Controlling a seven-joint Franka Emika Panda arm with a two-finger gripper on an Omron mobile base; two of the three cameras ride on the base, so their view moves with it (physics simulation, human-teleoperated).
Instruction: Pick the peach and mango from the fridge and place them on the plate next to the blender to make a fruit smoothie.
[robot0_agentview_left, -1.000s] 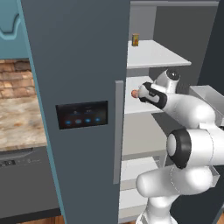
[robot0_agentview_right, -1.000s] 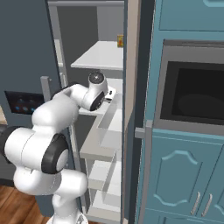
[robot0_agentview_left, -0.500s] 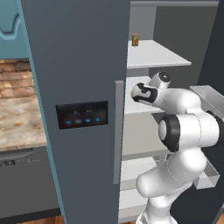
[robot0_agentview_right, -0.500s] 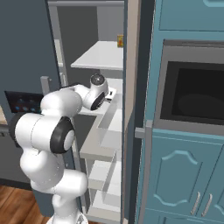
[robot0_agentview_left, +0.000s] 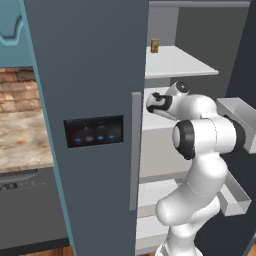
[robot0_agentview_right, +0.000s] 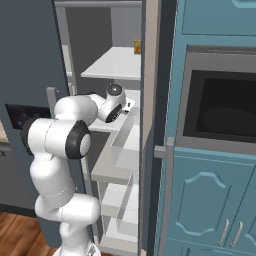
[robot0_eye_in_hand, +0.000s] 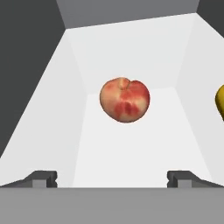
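I've swung the spread gripper (robot0_eye_in_hand: 111, 177) deeper into the fridge (robot0_agentview_left: 90, 100); peach (robot0_eye_in_hand: 125, 99) at twelve o'clock, mango (robot0_eye_in_hand: 220, 101) at three.

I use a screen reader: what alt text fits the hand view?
A red-orange peach sits on a white fridge shelf, centred ahead of the open gripper. The yellow edge of a mango shows at the right border.

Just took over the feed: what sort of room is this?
A kitchen, by the look of it: an open dark slate-grey fridge with white shelves, a built-in oven in teal cabinets, and a stone counter.
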